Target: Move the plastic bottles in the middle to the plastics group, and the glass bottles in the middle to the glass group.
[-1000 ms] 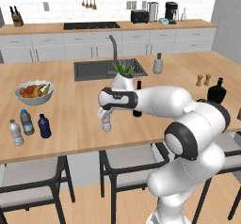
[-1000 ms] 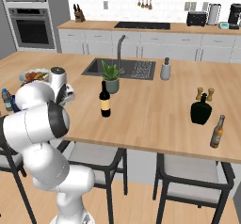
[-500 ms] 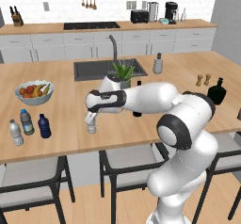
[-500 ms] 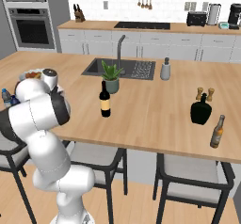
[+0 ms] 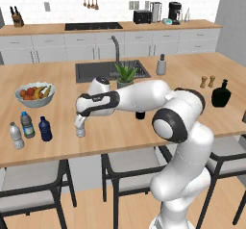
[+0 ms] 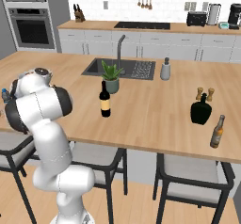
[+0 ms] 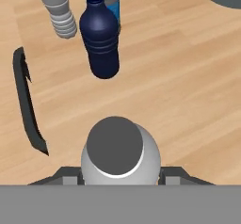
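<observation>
My gripper (image 5: 80, 123) reaches down at the counter's left front and is shut on the clear greyish plastic bottle (image 5: 80, 132), whose dark grey cap (image 7: 115, 147) sits between the fingers in the hand view. Its base is at or just above the counter. The dark blue plastic bottle (image 5: 45, 128) (image 7: 100, 35) stands a short way to its left. Beyond that stand the plastics group: a clear bottle (image 5: 16, 135) (image 7: 56, 9) and a blue-green-label bottle (image 5: 27, 124). The wine bottle (image 6: 105, 100) stands mid-counter beside the plant. Far right sits the squat black glass bottle (image 5: 221, 94) (image 6: 201, 110).
A fruit bowl (image 5: 34, 94) sits behind the plastics group. The sink (image 5: 110, 71) and a potted plant (image 5: 126, 75) lie mid-counter. Salt and pepper shakers (image 5: 207, 82) stand near the black bottle, an amber bottle (image 6: 217, 132) at the right front edge. Chairs (image 5: 33, 187) line the front.
The arm has swung left and down along the counter's front with the clear greyish bottle, bringing it close to the dark blue bottle.
</observation>
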